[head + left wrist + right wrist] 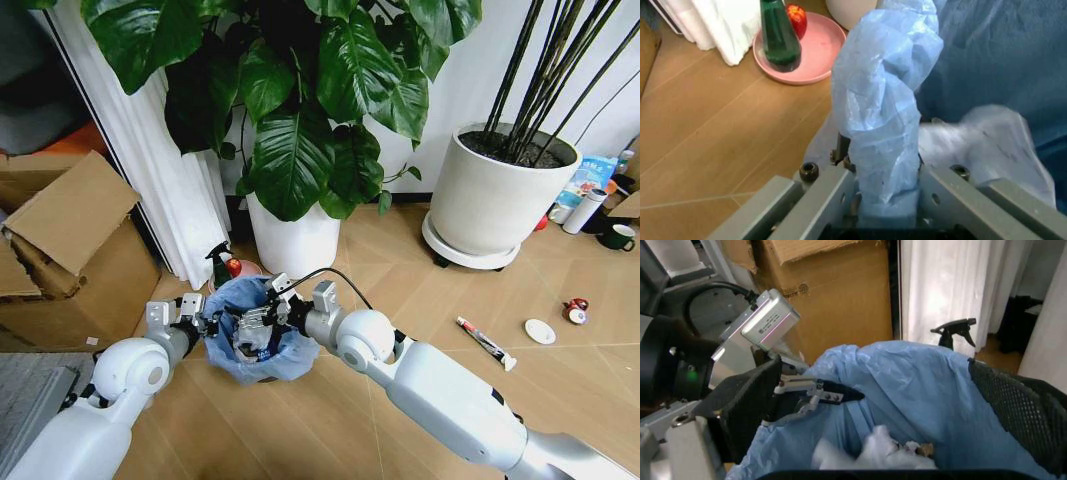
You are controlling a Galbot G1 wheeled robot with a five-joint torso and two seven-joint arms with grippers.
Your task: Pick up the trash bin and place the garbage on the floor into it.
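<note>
The trash bin (pixel 262 352), a dark mesh bin (pixel 1030 402) lined with a light-blue bag (pixel 880 115), is in front of me. My left gripper (pixel 196 318) (pixel 885 196) (pixel 810 390) is shut on its bag-covered rim. My right gripper (pixel 256 326) hovers over the bin's mouth. White paper wads (pixel 873 452) lie inside the bin. On the floor (pixel 440 300) to the right lie pieces of garbage: a thin tube (pixel 486 343), a white disc (pixel 540 331) and a tiny red-capped bottle (pixel 575 311).
A green spray bottle (pixel 220 266) (pixel 780 35) stands in a pink dish (pixel 810 55) just behind the bin. Two big white plant pots (pixel 293 243) (pixel 492 195) stand farther back. Cardboard boxes (pixel 75 245) are at the left, and a mug (pixel 618 237) and a flask (pixel 585 211) at the far right.
</note>
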